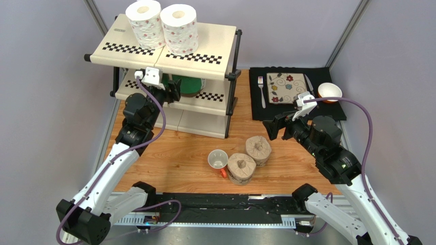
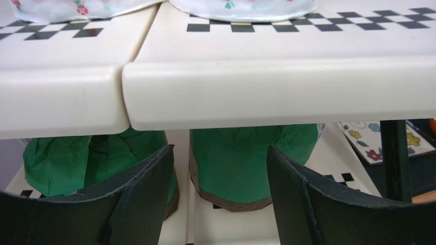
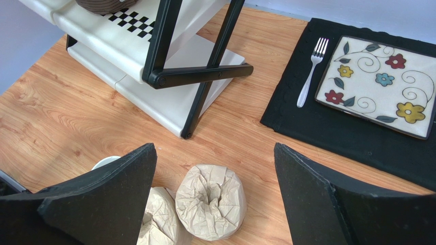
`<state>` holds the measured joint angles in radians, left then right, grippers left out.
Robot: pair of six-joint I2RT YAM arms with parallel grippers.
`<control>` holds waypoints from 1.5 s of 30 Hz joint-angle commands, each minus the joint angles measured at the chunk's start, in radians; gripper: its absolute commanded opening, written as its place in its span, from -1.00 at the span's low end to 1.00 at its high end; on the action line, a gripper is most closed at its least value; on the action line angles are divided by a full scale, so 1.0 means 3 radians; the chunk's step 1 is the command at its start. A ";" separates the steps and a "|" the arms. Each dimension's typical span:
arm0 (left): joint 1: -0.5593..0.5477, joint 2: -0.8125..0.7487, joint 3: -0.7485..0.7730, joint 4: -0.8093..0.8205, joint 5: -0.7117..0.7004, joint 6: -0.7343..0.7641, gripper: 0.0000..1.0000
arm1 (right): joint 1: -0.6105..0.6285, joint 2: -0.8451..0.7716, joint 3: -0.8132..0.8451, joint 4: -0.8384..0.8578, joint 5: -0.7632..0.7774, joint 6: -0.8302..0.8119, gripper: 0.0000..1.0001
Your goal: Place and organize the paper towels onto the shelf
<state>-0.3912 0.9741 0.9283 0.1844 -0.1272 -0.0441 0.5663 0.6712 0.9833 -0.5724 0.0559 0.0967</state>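
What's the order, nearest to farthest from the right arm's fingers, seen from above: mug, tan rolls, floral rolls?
From the right fingers:
1. Tan rolls, close by on the table, slightly left.
2. Mug, farther left on the table.
3. Floral rolls, far left, atop the shelf.

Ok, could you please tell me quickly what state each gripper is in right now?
Left gripper: open, jaws apart in front of a green roll, holding nothing.
Right gripper: open, empty, above the tan rolls.
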 commanded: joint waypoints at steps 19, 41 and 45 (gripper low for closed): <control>0.1119 -0.1048 -0.0706 -0.0180 0.0571 -0.1110 0.56 | 0.0009 0.0028 0.0056 0.0113 -0.0023 -0.0057 0.79; 0.2030 -0.0921 -0.0896 0.0694 0.1426 -0.2399 0.53 | 0.0014 -0.0008 0.0015 0.0144 -0.0074 -0.0026 0.79; 0.2081 -0.0808 -0.0809 0.0771 0.1436 -0.2415 0.54 | 0.0009 -0.0003 -0.0005 0.0169 -0.0099 -0.0016 0.79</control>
<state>0.2108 0.7132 0.6315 0.3321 0.2794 -0.7361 0.5663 0.6834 0.9806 -0.5667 0.0429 0.0895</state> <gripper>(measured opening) 0.767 0.895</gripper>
